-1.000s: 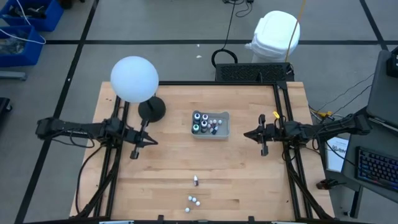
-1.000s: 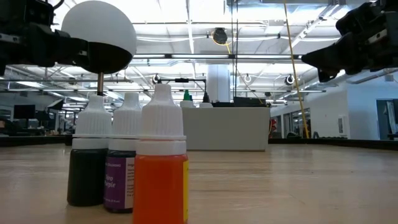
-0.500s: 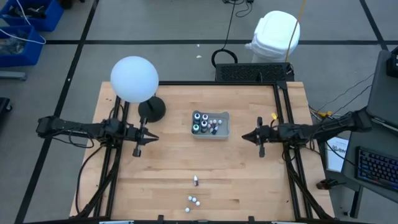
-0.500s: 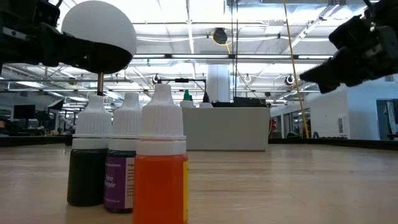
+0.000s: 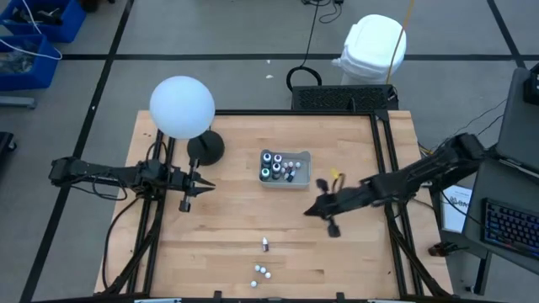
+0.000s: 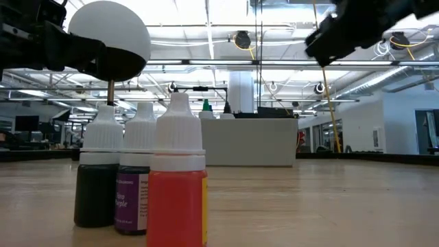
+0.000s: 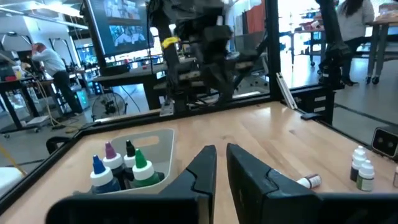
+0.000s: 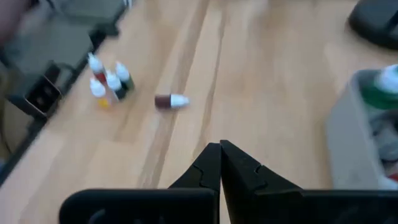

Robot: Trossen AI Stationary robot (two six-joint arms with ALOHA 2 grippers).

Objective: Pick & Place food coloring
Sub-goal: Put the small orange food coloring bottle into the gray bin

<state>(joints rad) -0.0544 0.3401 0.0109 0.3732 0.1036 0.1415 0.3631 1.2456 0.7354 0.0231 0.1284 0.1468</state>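
Observation:
A grey tray [image 5: 285, 168] at the table's middle holds several food coloring bottles; it also shows in the left wrist view [image 7: 127, 163]. One small brown bottle [image 5: 265, 244] lies on its side on the wood, also seen in the right wrist view [image 8: 170, 101]. Four small white-capped bottles [image 5: 263, 271] stand together at the near edge and three of them fill the low view [image 6: 140, 171]. My right gripper [image 5: 327, 220] is shut and empty above the table, right of the lying bottle. My left gripper [image 5: 187, 199] is slightly open and empty, left of the tray.
A lamp with a white globe [image 5: 181, 107] and a dark round base [image 5: 205, 148] stands at the table's far left. Black frame rails run along both table sides [image 5: 389, 160]. Bare wood lies between the tray and the near bottles.
My right gripper has swung from beside the tray's right toward the table's left and near edge, nearing the lying bottle, and stays shut. The bottles and the tray have not moved.

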